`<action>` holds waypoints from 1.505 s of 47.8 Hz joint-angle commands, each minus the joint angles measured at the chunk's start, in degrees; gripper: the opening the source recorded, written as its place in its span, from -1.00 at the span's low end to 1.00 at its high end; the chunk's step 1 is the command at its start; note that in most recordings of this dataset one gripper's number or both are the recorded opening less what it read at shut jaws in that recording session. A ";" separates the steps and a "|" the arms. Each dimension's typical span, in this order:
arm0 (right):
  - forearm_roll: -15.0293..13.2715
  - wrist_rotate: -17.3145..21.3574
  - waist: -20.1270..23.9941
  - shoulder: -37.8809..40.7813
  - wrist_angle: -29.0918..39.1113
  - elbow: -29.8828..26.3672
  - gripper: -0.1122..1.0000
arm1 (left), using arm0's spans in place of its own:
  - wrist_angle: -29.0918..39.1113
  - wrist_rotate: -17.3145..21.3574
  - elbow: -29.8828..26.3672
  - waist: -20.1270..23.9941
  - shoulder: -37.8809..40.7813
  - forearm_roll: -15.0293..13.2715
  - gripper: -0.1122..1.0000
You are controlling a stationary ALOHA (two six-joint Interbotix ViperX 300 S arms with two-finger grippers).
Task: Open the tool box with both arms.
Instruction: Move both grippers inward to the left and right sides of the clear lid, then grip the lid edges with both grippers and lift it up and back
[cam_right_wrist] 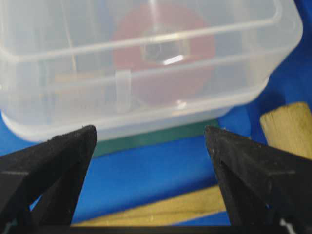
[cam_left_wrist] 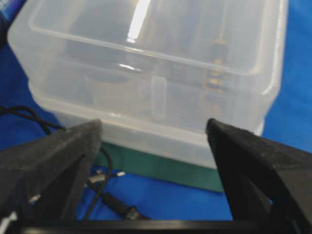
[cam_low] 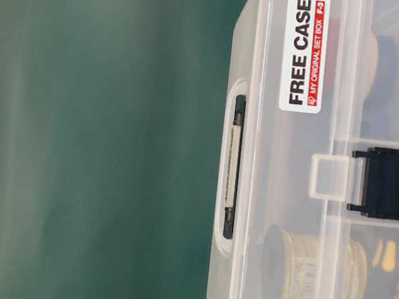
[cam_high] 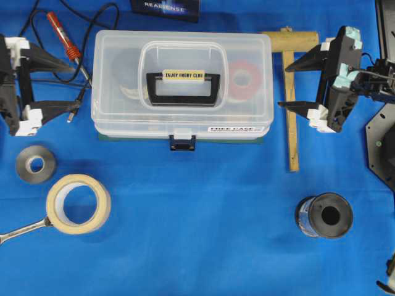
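The clear tool box (cam_high: 181, 83) sits closed on the blue cloth, black handle (cam_high: 182, 86) on top, dark blue latch (cam_high: 183, 142) at its front, green base beneath. It also shows in the table-level view (cam_low: 322, 205), the left wrist view (cam_left_wrist: 156, 73) and the right wrist view (cam_right_wrist: 141, 63). My left gripper (cam_high: 73, 86) is open and empty just left of the box, its fingers (cam_left_wrist: 63, 161) apart before the box's end wall. My right gripper (cam_high: 285, 83) is open and empty just right of the box, above a wooden mallet (cam_high: 290, 92).
A soldering iron (cam_high: 65, 38) and its black cable (cam_left_wrist: 102, 190) lie between the left gripper and the box. A grey tape roll (cam_high: 35, 164), a beige tape roll (cam_high: 78, 203) and a wrench (cam_high: 21, 230) lie front left. A black spool (cam_high: 324, 216) stands front right.
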 commanded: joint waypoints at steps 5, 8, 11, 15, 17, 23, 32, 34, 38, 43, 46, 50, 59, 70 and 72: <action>-0.09 0.09 -0.09 2.46 -2.90 -2.20 0.78 | -3.69 0.18 -2.37 -0.44 4.39 -0.09 0.86; -0.09 0.00 -0.09 3.34 -3.69 -2.64 0.78 | -4.92 0.09 -2.81 -0.35 5.54 0.00 0.86; -0.09 0.00 -0.09 4.13 -4.48 -2.99 0.78 | -6.15 0.18 -3.16 -0.35 6.59 -0.09 0.86; -0.09 0.00 -0.09 5.01 -5.45 -3.43 0.78 | -7.29 0.18 -3.78 -0.35 7.91 0.00 0.86; -0.09 0.09 -0.09 5.27 -5.80 -3.60 0.78 | -7.47 0.18 -3.96 -0.35 8.44 0.00 0.86; -0.09 0.00 -0.09 5.27 -6.15 -3.87 0.78 | -7.56 0.18 -4.22 -0.35 8.96 0.00 0.86; -0.09 0.00 -0.09 4.75 -6.06 -4.39 0.78 | -7.56 0.18 -4.13 -0.35 8.09 0.00 0.86; -0.09 0.09 -0.09 4.48 -5.98 -4.57 0.78 | -7.56 0.18 -4.04 -0.35 7.82 0.00 0.86; -0.09 0.00 -0.09 3.60 -5.89 -5.01 0.78 | -7.56 0.18 -3.96 -0.35 6.94 0.00 0.86; -0.18 -0.18 -0.09 1.93 -5.80 -5.10 0.78 | -7.65 0.18 -3.87 -0.35 5.71 0.00 0.86; -0.18 -0.26 -0.09 0.62 -5.80 -5.01 0.78 | -7.65 0.18 -3.87 -0.35 4.83 0.00 0.86; -0.18 -0.35 -0.09 -0.79 -5.80 -5.01 0.78 | -7.73 0.18 -3.78 -0.18 3.87 -0.09 0.86; -0.53 -0.44 -0.18 -3.16 -6.24 -4.83 0.78 | -8.26 0.88 -3.52 1.32 1.05 0.00 0.86; -0.88 -0.44 -0.97 -4.04 -7.12 -4.92 0.78 | -11.87 2.72 -3.16 3.52 -0.44 0.00 0.86; -0.97 -0.44 -1.14 -4.04 -7.38 -4.92 0.78 | -12.39 2.99 -3.16 3.69 -0.35 0.00 0.86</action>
